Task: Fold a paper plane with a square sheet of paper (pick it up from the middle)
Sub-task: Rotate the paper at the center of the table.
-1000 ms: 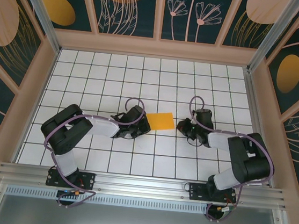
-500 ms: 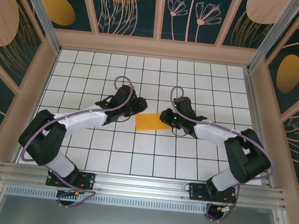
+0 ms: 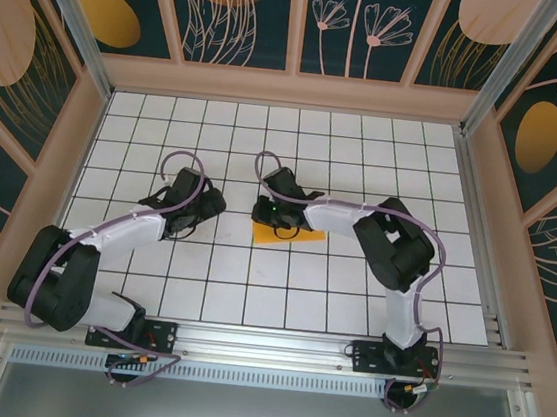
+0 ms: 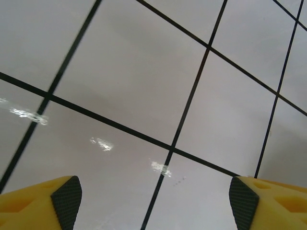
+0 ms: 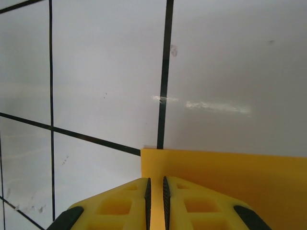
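The square sheet of paper (image 3: 308, 235) is orange-yellow and lies flat on the white grid table, left of centre, as a folded band. My right gripper (image 3: 276, 215) stands over its left end. In the right wrist view the paper (image 5: 230, 177) fills the lower right, its corner on a grid line. The right gripper (image 5: 155, 191) has its yellow fingers down on the sheet with just a thin slit between them. My left gripper (image 3: 209, 204) is about one tile left of the paper. In its wrist view the left gripper (image 4: 154, 201) is wide open over bare tile, holding nothing.
The table (image 3: 348, 307) is a white grid walled in by a wooden frame and dark patterned panels. The right arm (image 3: 385, 241) reaches leftward across the middle tiles. The left arm (image 3: 104, 239) lies along the left side.
Both grippers have swung left. The right one crossed from the paper's right side onto its left end. The left gripper drew away leftward and opened. The paper stayed in place.
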You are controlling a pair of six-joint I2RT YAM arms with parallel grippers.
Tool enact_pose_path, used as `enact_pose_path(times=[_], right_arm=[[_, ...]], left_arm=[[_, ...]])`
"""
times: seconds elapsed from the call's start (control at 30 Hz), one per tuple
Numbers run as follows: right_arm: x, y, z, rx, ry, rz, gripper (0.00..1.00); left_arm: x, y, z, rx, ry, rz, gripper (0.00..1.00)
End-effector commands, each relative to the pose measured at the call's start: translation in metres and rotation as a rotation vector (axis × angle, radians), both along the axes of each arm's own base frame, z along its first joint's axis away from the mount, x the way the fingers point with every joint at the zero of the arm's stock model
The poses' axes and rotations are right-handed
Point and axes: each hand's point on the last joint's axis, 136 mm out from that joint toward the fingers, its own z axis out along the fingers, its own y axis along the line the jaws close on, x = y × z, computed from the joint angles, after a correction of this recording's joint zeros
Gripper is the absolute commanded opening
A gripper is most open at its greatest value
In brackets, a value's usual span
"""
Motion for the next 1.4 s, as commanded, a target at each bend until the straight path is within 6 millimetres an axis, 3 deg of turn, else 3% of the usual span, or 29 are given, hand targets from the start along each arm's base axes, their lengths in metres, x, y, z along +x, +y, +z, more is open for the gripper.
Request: enact_pose_path(times=[0.0, 0.17, 0.3, 0.37, 0.43, 0.57, 0.63, 0.77, 0.9, 1.2, 1.37], right_arm=[[-0.013, 0.006, -0.011, -0.044, 0.048, 0.070, 0.17], [-0.049, -0.005, -0.028, -0.099, 0.129, 0.185, 0.16], [-0.086, -0.040, -0.033, -0.196, 0.168, 0.285, 0.16], [-0.092, -0.061, -0.028, -0.261, 0.142, 0.299, 0.16], [-0.085, -0.080, -0.016, -0.321, 0.090, 0.259, 0.21], [-0.058, -0.096, 0.020, -0.305, -0.016, 0.089, 0.37], [-0.044, -0.112, 0.028, -0.312, -0.046, -0.050, 0.42], [-0.027, -0.145, 0.021, -0.343, -0.018, -0.261, 0.49], [-0.014, -0.159, 0.011, -0.326, 0.009, -0.346, 0.53], [-0.002, -0.155, -0.021, -0.339, 0.077, -0.324, 0.54], [0.005, -0.132, -0.032, -0.282, 0.058, -0.217, 0.55]], left_arm=[[-0.007, 0.017, -0.002, 0.066, 0.004, 0.023, 0.86], [-0.006, 0.016, -0.002, 0.058, -0.004, 0.019, 0.92], [-0.005, 0.013, -0.005, 0.053, 0.000, 0.005, 0.97], [-0.004, 0.011, -0.005, 0.047, -0.001, -0.004, 0.98], [-0.003, 0.009, -0.006, 0.041, -0.004, -0.014, 0.98], [-0.001, 0.003, -0.005, 0.031, -0.004, -0.050, 0.99], [-0.001, 0.000, -0.004, 0.022, -0.007, -0.061, 0.98], [-0.001, -0.006, -0.003, -0.006, -0.013, -0.084, 0.98], [0.001, -0.016, 0.001, -0.046, -0.021, -0.125, 0.98], [0.001, -0.034, 0.001, -0.123, -0.021, -0.185, 0.98], [-0.001, -0.044, 0.004, -0.166, -0.032, -0.227, 0.98]])
